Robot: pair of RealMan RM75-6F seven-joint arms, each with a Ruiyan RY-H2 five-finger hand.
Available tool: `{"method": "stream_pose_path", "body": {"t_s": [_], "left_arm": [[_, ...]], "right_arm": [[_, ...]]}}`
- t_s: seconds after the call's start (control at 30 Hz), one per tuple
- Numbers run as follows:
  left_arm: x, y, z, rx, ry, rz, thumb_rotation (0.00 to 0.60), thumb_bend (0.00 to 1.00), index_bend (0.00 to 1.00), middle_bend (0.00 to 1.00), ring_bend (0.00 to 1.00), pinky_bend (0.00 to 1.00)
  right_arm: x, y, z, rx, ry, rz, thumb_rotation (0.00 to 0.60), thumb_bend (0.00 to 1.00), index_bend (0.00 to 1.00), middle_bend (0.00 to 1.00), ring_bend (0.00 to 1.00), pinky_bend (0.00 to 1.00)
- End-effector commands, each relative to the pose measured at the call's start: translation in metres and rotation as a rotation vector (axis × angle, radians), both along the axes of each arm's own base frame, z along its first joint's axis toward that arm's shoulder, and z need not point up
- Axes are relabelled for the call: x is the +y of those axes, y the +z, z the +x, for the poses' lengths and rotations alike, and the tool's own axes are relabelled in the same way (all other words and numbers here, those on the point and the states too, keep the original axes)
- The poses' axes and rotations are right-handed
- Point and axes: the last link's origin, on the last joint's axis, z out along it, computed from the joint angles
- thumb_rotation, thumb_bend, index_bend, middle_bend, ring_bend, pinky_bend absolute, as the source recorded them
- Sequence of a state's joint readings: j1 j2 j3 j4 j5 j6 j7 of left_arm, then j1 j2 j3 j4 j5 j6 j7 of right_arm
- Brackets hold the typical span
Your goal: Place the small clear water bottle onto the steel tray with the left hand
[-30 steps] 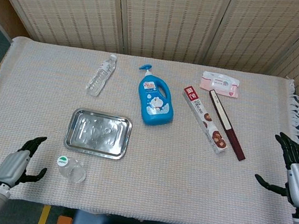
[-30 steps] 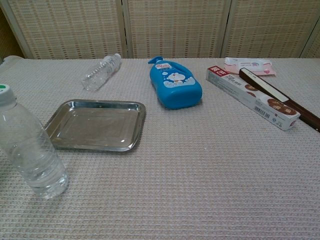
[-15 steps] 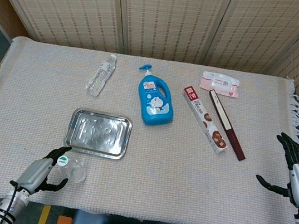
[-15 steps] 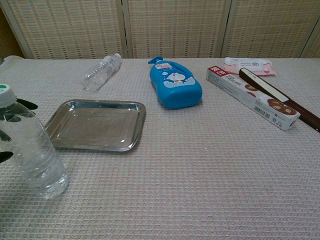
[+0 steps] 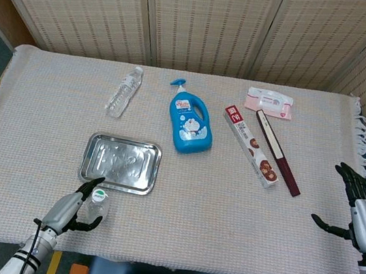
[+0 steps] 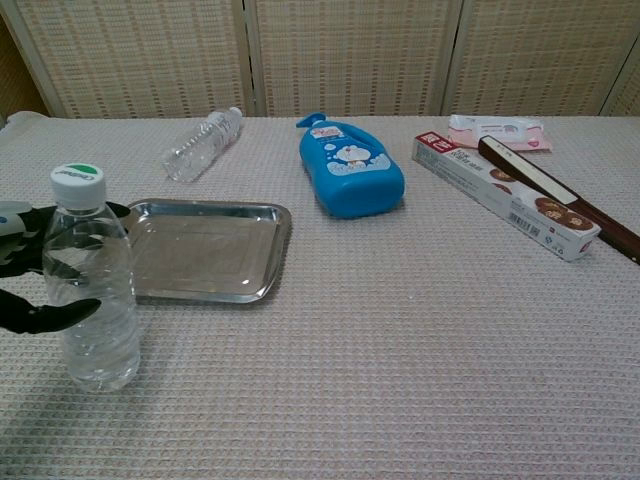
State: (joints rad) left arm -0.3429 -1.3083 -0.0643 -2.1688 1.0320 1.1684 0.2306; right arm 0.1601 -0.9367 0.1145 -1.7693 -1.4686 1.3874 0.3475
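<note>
The small water bottle (image 6: 90, 285) stands upright on the bench near its front edge, just in front of the steel tray's (image 5: 121, 163) near left corner and apart from it. The left hand (image 5: 72, 207) is around its body, fingers (image 6: 58, 313) still open at mid-height, though whether they truly press the plastic I cannot tell. Thin clear plastic, probably light, smooth and easily squashed, so a gentle hold around the middle, below the green-topped cap, looks safest. The right hand (image 5: 358, 217) hovers at the right edge, fingers spread, holding nothing.
</note>
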Motion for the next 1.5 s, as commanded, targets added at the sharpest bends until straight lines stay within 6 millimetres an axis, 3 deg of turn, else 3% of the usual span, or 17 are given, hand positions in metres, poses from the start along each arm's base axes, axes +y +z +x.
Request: {"method": "stream_pose_path", "body": {"t_s": [0.03,0.3,0.4,0.47,0.6,0.8,0.93,1.03,1.1,1.33,1.43,1.5], "left_arm": [[0.002,-0.002,0.000,0.007,-0.001,0.015,0.600,0.39,0.00,0.00,0.00,0.17],[0.010,-0.014,-0.003,0.012,0.006,0.105,0.600,0.39,0.00,0.01,0.01,0.16],[0.013,-0.018,-0.005,0.008,0.010,0.168,0.600,0.39,0.06,0.17,0.12,0.18],[0.015,-0.018,-0.006,0.013,0.008,0.197,0.600,0.39,0.20,0.31,0.21,0.25],[0.028,-0.009,-0.006,0.059,-0.028,0.262,0.600,0.39,0.32,0.45,0.34,0.41],[0.072,0.018,-0.013,0.310,-0.164,0.400,0.600,0.39,0.36,0.51,0.40,0.48],[0.112,0.038,-0.031,0.608,-0.254,0.526,0.600,0.39,0.36,0.50,0.40,0.49],[0.129,0.043,-0.039,0.714,-0.286,0.585,0.600,0.39,0.37,0.52,0.41,0.51],[0.133,0.040,-0.036,0.596,-0.229,0.572,0.600,0.39,0.38,0.52,0.41,0.52],[0.155,0.052,-0.006,-0.172,0.057,0.579,0.600,0.40,0.41,0.55,0.44,0.54],[0.155,0.052,-0.002,-0.388,0.146,0.555,0.600,0.41,0.41,0.56,0.44,0.54],[0.153,0.051,-0.004,-0.424,0.167,0.524,0.600,0.41,0.41,0.56,0.44,0.54]], "right_arm": [[0.000,0.000,0.000,0.001,0.000,-0.001,0.600,0.07,0.07,0.00,0.00,0.05],[-0.002,-0.003,0.000,0.007,-0.004,0.008,0.600,0.07,0.07,0.00,0.00,0.05],[-0.003,-0.003,0.000,0.008,-0.007,0.013,0.600,0.07,0.07,0.00,0.00,0.05],[-0.003,-0.003,0.000,0.009,-0.008,0.012,0.600,0.07,0.07,0.00,0.00,0.05],[-0.004,-0.004,-0.001,0.008,-0.012,0.016,0.600,0.07,0.07,0.00,0.00,0.05],[-0.004,-0.004,-0.001,0.012,-0.020,0.021,0.600,0.07,0.07,0.00,0.00,0.05],[-0.005,-0.006,-0.001,0.018,-0.023,0.028,0.600,0.07,0.07,0.00,0.00,0.05],[-0.005,-0.008,-0.001,0.026,-0.026,0.037,0.600,0.07,0.07,0.00,0.00,0.05],[-0.005,-0.009,-0.001,0.029,-0.028,0.041,0.600,0.07,0.07,0.00,0.00,0.05],[-0.007,-0.013,-0.002,0.031,-0.033,0.060,0.600,0.07,0.07,0.00,0.00,0.05],[-0.006,-0.013,-0.001,0.032,-0.032,0.063,0.600,0.07,0.07,0.00,0.00,0.05],[-0.007,-0.013,-0.001,0.032,-0.032,0.063,0.600,0.07,0.07,0.00,0.00,0.05]]}}
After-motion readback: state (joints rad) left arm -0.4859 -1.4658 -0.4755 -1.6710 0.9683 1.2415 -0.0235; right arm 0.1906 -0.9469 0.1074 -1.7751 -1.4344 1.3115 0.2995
